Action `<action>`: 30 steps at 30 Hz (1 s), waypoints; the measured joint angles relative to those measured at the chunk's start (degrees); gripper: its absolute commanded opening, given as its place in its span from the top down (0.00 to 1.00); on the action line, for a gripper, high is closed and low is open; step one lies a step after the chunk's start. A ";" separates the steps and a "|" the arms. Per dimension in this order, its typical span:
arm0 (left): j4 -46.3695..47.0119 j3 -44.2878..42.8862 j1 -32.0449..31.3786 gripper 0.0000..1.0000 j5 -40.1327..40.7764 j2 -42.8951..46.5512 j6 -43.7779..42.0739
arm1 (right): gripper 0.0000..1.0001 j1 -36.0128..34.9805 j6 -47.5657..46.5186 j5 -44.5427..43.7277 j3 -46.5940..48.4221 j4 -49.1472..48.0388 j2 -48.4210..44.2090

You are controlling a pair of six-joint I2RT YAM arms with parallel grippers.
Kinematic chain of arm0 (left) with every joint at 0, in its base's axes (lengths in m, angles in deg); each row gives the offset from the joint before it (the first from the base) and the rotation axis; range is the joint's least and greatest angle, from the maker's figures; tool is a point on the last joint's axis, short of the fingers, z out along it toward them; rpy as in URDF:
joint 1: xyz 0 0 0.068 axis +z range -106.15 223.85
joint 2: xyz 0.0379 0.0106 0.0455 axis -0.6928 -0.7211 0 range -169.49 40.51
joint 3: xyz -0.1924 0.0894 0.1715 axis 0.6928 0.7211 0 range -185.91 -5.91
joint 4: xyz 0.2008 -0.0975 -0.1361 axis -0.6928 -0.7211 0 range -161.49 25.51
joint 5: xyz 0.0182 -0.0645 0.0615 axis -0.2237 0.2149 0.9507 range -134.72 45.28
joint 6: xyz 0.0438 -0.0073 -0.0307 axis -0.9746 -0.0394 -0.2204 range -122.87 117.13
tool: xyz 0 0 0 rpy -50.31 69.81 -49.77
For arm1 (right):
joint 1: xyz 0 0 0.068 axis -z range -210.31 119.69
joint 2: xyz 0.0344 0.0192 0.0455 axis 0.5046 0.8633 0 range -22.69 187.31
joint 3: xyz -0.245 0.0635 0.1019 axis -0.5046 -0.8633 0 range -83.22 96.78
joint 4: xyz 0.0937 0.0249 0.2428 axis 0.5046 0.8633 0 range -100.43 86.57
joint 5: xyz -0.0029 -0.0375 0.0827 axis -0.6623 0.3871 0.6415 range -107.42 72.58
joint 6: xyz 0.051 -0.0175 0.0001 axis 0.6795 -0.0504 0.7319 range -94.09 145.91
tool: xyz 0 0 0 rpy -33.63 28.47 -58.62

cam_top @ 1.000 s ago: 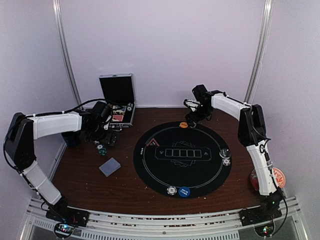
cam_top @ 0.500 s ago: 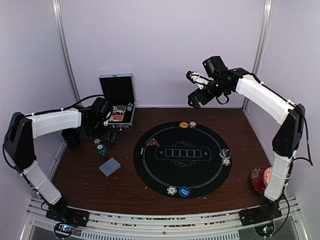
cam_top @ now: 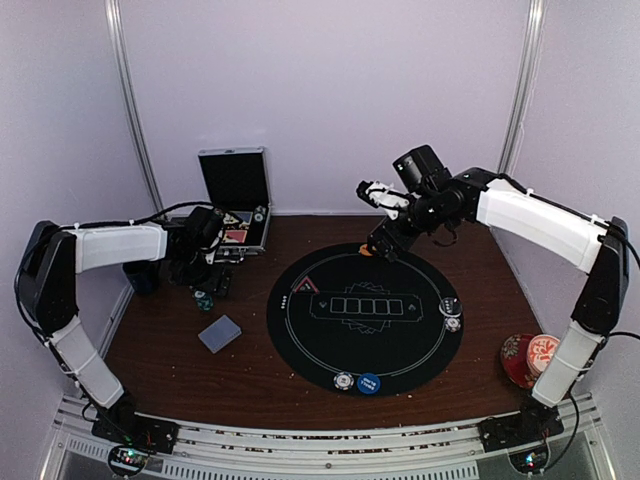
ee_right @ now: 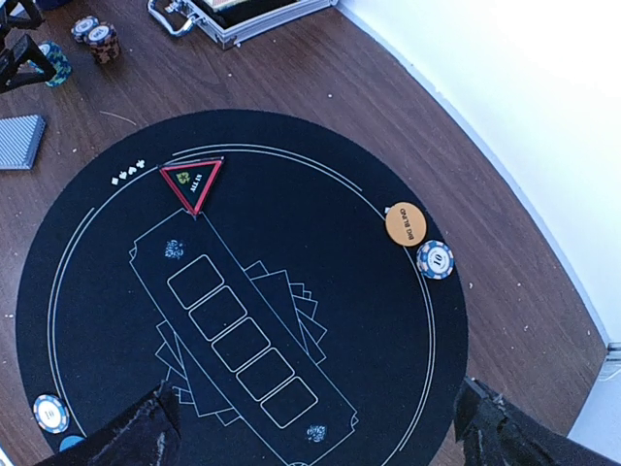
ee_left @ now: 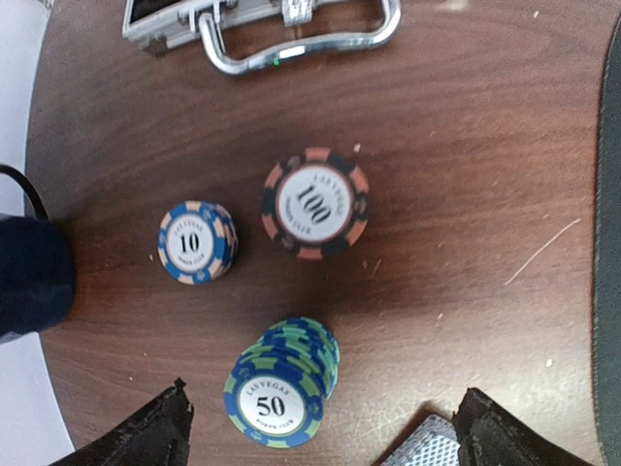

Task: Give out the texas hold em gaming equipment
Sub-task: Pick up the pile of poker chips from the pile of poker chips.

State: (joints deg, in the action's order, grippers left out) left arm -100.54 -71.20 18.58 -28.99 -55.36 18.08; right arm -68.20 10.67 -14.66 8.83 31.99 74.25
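Observation:
Three stacks of poker chips stand on the wood left of the mat: a teal "50" stack (ee_left: pixel 279 383), a blue "10" stack (ee_left: pixel 197 242) and a dark "100" stack (ee_left: pixel 315 203). My left gripper (ee_left: pixel 320 437) (cam_top: pixel 207 280) hangs open just above the "50" stack, touching nothing. A grey-blue deck of cards (cam_top: pixel 220 333) (ee_left: pixel 427 449) lies nearby. My right gripper (ee_right: pixel 315 427) (cam_top: pixel 385 243) is open and empty, high over the black mat (cam_top: pixel 365 345). On the mat lie an orange button (ee_right: pixel 406 223), a "10" chip (ee_right: pixel 436 259), a red triangle (ee_right: pixel 192 182) and a blue button (cam_top: pixel 369 383).
An open metal case (cam_top: pixel 238 200) (ee_left: pixel 262 24) stands at the back left. A dark blue object (cam_top: pixel 140 275) sits at the table's left edge. A red floral cup and saucer (cam_top: pixel 530 358) rest at the right, near my right arm's base. More single chips (cam_top: pixel 452 322) sit on the mat's right rim.
My right gripper opened, rose from the mat's far edge, and now hovers above it; a "10" chip lies beside the orange button. The left arm barely moved.

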 measured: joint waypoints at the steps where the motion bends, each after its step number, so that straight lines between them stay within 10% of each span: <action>1: -0.02 0.61 0.37 0.04 -0.39 -0.02 0.00 | 0.00 -0.26 -0.04 -0.33 -0.61 -0.44 0.04; 30: 3.30 3.13 5.57 0.22 -9.09 -1.38 0.02 | 0.00 -1.60 -1.33 -6.29 -5.46 -6.93 2.27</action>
State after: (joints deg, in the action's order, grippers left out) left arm -97.24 -68.08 24.15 -38.09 -56.74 18.10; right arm -69.79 9.33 -20.95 3.37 25.06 76.53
